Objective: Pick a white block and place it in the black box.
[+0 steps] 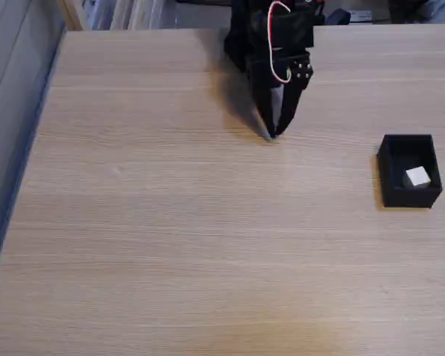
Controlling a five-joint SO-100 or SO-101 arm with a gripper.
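In the fixed view, the black arm [271, 37] reaches in from the far edge of the wooden table [170, 222], its gripper [274, 133] pointing down with the tips at or just above the surface. The fingers seem drawn together to a point with nothing between them, though the dark shape makes this hard to be sure of. The block [417, 176] lies inside the box [389, 167], which sits at the right, well apart from the gripper.
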